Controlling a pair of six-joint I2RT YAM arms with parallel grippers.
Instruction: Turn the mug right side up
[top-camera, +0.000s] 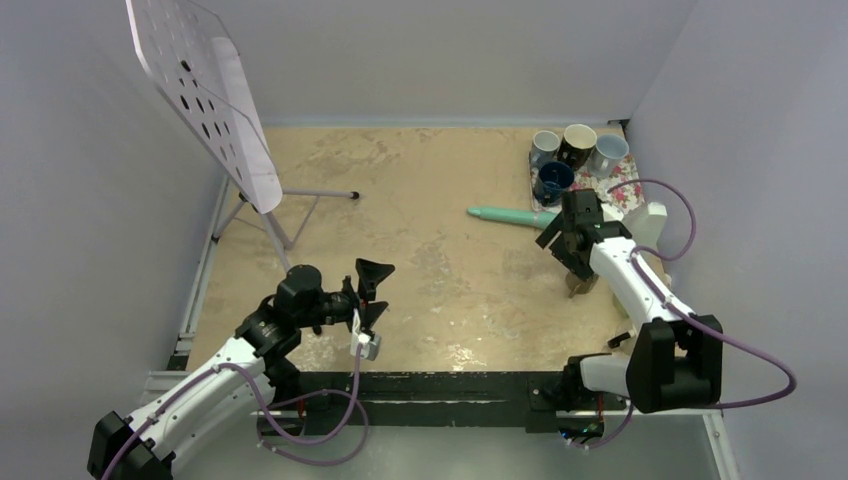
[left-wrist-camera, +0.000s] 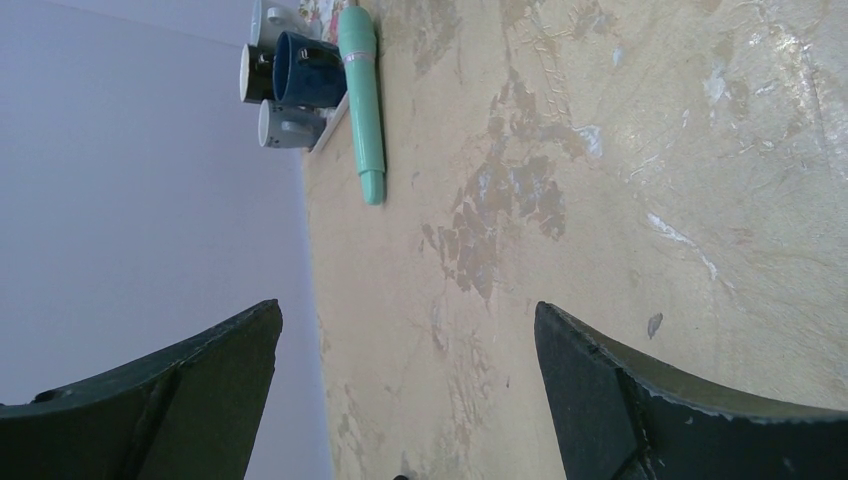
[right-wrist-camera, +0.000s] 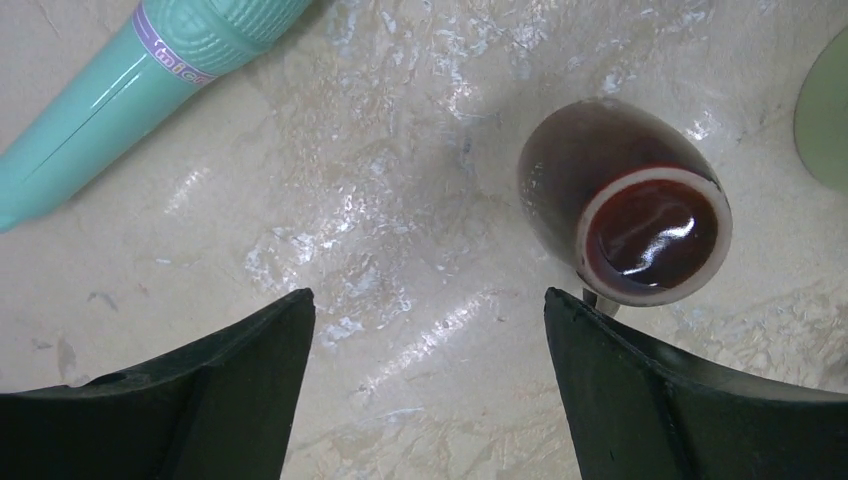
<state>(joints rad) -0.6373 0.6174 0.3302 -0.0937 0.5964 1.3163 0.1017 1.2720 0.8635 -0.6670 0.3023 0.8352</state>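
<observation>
We judge the task barely begun: nothing of the turning itself is done. The brown mug (right-wrist-camera: 625, 215) shows us its glazed base with a pale ring round it, so it appears to stand mouth down on the worktop (top-camera: 430, 200). The angle could also fit a mug tipped partly on its side, and we cannot rule that out. In the right wrist view it sits in the right half of the frame, just above the tip of the right-hand finger and outside the gap between the two fingers. In the overhead view it lies at the right of the frame, below the arm's wrist and largely hidden by it.

The right pincer (right-wrist-camera: 428, 298) is released, its jaws spread wide over bare worktop and holding nothing. It hovers near the mug without touching it, as far as we can see. The left pincer (left-wrist-camera: 410, 315) is likewise released and empty, and it is low in the left half of the overhead view, well apart from the mug.

A teal tapered tool (right-wrist-camera: 150, 80) lies in the upper left of the right wrist frame, clear of the mug.

What is left, in our reading, is everything that matters: bringing the jaws around the mug, gripping it, lifting and rotating it, and setting it down on its base.
</observation>
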